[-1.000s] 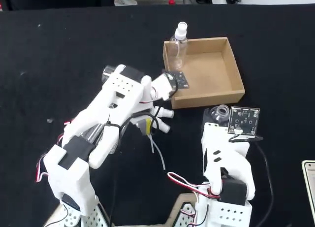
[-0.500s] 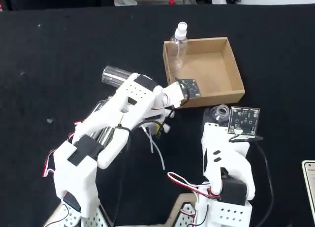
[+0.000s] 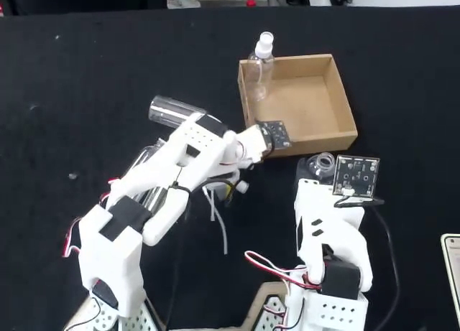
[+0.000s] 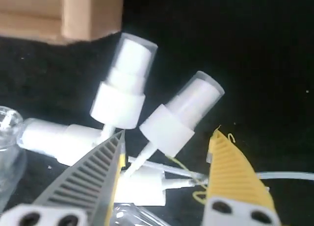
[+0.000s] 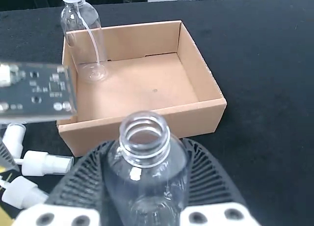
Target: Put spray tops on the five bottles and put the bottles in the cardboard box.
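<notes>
My left gripper (image 4: 169,134) is open low over a cluster of white spray tops (image 4: 180,114), its grey and yellow fingers on either side of one top. Another top (image 4: 122,86) stands just beyond it, near the corner of the cardboard box (image 4: 73,15). In the high view the same gripper (image 3: 228,187) sits left of the box (image 3: 338,101). My right gripper (image 5: 147,160) is shut on an uncapped clear bottle (image 5: 144,138), upright before the box front (image 5: 147,120). A capped bottle (image 3: 261,62) stands in the box's far left corner.
An uncapped clear bottle (image 3: 169,110) lies on the black cloth left of the box. Another clear bottle (image 3: 149,196) is partly hidden under the left arm. Thin dip tubes (image 3: 218,220) trail from the tops. A pale object (image 3: 453,263) sits at the right edge.
The left arm has swung right toward the box front, uncovering the lying bottle. The spray tops and their tubes have shifted a little. The right arm and its bottle have stayed still.
</notes>
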{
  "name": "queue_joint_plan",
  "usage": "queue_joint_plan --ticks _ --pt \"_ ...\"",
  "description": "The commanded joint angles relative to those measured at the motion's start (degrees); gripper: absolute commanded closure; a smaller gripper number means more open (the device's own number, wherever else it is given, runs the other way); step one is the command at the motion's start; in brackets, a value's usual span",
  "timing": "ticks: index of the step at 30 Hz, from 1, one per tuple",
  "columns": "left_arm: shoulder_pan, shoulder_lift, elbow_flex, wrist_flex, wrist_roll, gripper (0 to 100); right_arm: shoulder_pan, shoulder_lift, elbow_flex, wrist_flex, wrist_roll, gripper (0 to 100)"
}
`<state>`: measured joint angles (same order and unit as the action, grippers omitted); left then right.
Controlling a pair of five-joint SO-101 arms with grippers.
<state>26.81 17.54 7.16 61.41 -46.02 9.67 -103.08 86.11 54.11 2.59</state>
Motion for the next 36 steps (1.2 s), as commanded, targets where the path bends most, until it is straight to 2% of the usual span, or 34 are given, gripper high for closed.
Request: queue_joint_plan --ticks 1,9,14,21,24,30,36 --pt "0.66 -0.97 0.22 -0.97 -0.09 74 0.70 -5.58 -3.30 -1.76 0.00 97.7" --pt "0.84 -0.70 0.92 -5.80 2.90 74 0.70 -5.58 -3.21 -1.76 0.00 97.7" --pt "0.84 -1.32 2.59 -5.71 4.84 74 0.70 -5.58 -3.21 -1.76 0.00 97.7" --pt "2.59 -1.32 4.62 -5.71 5.27 87 0.70 -5.58 -3.21 -1.76 0.00 97.7" --pt "4.26 -1.41 5.05 -5.63 5.27 88 0.70 -5.58 -3.21 -1.76 0.00 97.7" --pt "4.00 -2.90 2.07 0.53 5.01 89 0.70 -5.58 -3.21 -1.76 -0.09 97.7" --pt "0.66 -11.69 1.54 3.96 4.84 88 0.70 -5.58 -3.21 -1.76 -0.09 97.7"
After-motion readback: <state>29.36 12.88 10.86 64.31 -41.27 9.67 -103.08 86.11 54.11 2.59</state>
